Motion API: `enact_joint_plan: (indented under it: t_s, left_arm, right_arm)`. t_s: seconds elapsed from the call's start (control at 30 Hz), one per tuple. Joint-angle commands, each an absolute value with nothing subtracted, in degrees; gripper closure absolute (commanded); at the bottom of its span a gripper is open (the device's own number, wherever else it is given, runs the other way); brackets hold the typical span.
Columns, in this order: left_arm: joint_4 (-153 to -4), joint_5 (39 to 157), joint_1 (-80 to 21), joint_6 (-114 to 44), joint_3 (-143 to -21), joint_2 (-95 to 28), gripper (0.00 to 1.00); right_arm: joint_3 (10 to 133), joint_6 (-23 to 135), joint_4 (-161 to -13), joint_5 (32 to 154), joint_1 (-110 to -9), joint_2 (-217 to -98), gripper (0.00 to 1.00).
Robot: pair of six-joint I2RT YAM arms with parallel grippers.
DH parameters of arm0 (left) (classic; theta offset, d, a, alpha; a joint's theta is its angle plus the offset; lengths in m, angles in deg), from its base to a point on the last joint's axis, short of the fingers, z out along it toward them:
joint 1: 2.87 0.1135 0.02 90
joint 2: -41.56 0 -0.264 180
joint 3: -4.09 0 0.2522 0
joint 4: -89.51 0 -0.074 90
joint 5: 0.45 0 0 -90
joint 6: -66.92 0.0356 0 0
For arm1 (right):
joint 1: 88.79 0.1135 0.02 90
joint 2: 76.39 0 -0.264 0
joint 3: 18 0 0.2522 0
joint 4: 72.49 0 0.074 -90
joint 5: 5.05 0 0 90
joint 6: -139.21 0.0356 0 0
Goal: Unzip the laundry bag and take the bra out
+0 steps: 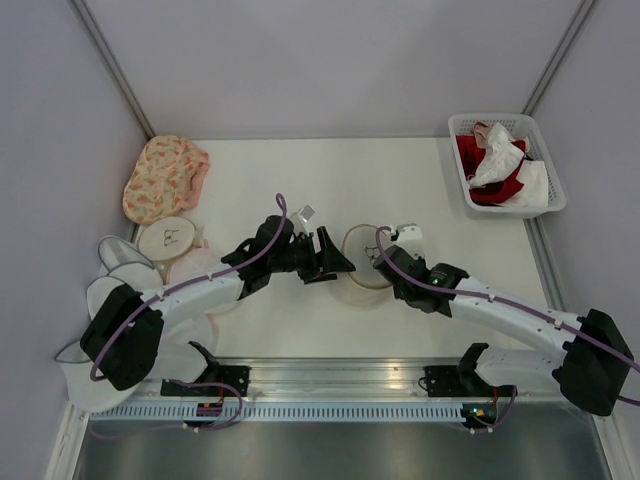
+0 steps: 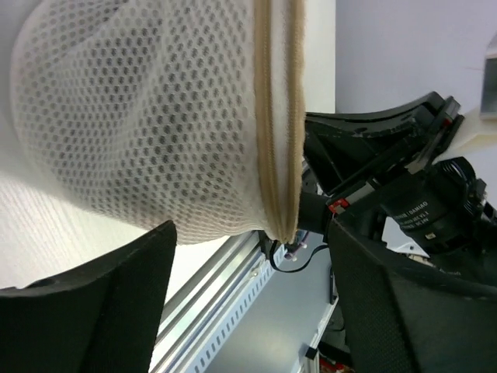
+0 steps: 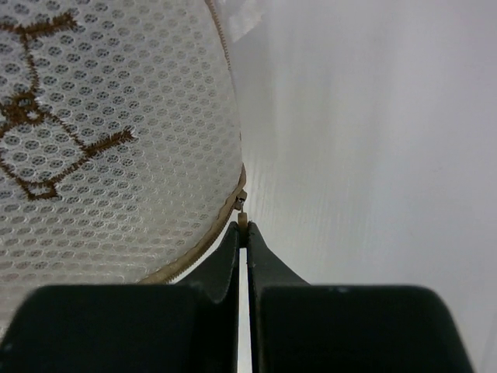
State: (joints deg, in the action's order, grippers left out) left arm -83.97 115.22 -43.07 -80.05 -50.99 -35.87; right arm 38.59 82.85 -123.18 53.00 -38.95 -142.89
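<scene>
White table [image 1: 330, 180]; laundry bag [image 1: 366, 257] mid-table, peach floral bag [image 1: 163, 177] and round pouches [image 1: 170, 238] left, basket [image 1: 495, 117] right

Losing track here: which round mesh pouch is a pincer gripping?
The laundry bag in the middle; the right pincer pinches its zipper pull. The other pouches lie piled far left.

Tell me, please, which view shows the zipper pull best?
The right wrist view: the zipper pull sits pinched at the right gripper's tips, by the bag's rim. The left wrist view shows only the zipper band; from the top it is too small to see.
</scene>
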Motion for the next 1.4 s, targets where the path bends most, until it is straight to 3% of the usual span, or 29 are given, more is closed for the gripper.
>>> enact_joint_plan:
  t_s: [0.0, 0.03, 0.13, 0.3, 0.47, 0.63, 0.73, 1.3, 1.33, 1.37]
  left_arm:
    - [-81.2, 110.7, -42.9, -77.1, -52.4, -34.5, 0.15]
    - [-79.9, 108.4, -42.9, -76.6, -52.1, -33.4, 0.09]
    - [-77.3, 100.2, -42.7, -76.2, -50.5, -32.3, 0.04]
    - [-79.5, 100.1, -42.2, -75.6, -49.6, -36.7, 0.05]
    - [-91.6, 104.8, -41.6, -77.8, -46.5, -40.6, 0.09]
    - [-116.3, 106.3, -39.8, -85.5, -33.8, -36.3, 0.15]
    - [-121.3, 104.5, -39.3, -87.0, -28.4, -33.9, 0.22]
    - [-130.1, 116.9, -39.9, -90.9, -41.6, -56.0, 0.34]
    - [-130.2, 117.1, -40.2, -91.0, -42.2, -56.5, 0.36]
    - [-130.2, 117.5, -40.4, -91.0, -43.4, -57.1, 0.45]
  right_arm:
    - [40.5, 85.0, -124.5, 47.4, -39.2, -142.1, 0.99]
    - [40.5, 85.1, -124.8, 47.2, -39.3, -141.8, 1.0]
    - [40.1, 85.2, -124.8, 47.1, -39.5, -141.0, 1.0]
    - [39.9, 85.2, -124.4, 47.7, -39.7, -141.1, 1.0]
    - [39.5, 85.4, -124.1, 48.0, -39.7, -141.3, 1.0]
    - [38.6, 85.5, -124.5, 48.0, -40.1, -140.3, 1.0]
    - [38.5, 85.5, -124.3, 48.6, -40.5, -139.6, 0.99]
    - [37.9, 84.3, -121.8, 51.8, -40.6, -140.3, 1.0]
    - [37.8, 84.2, -121.5, 52.0, -40.5, -140.1, 1.0]
    - [37.5, 84.1, -121.3, 52.2, -40.5, -140.0, 0.99]
